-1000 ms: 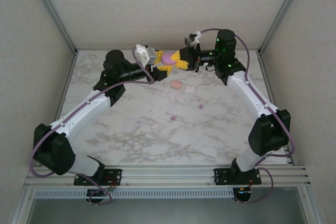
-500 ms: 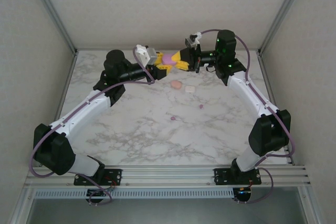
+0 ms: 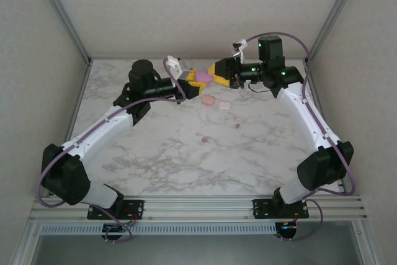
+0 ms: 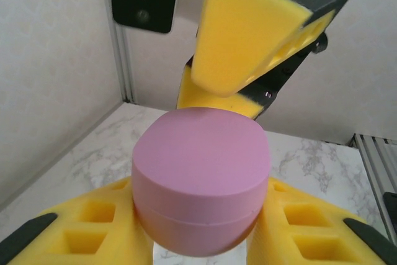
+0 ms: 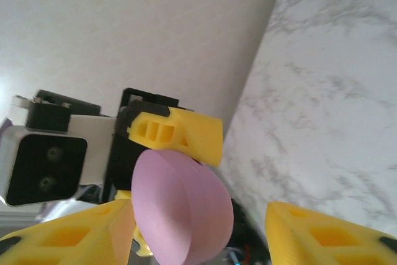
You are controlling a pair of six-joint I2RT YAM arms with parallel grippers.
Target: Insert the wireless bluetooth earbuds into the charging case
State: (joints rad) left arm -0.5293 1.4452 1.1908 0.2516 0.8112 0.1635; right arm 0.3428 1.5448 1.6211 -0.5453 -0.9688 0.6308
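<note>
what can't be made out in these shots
- Top view: two purple specks on the table, too small to identify as earbuds.
- Left wrist: purple case contents, lid shut; underside hidden by the left gripper.
- Right wrist: case's lower part cut off by the picture's bottom edge.

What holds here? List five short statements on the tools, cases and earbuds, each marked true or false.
1. The left tool grips the purple case. True.
2. The purple case's lid is up. False: it is closed, with just a seam showing.
3. The right tool is clamped on the purple case. False: its jaws stand open beside it.
4. A pink case and a white case lie side by side on the table. True.
5. No earbuds lie on the table. False: two purple earbuds lie there, nearer the arm bases than the cases.
</note>
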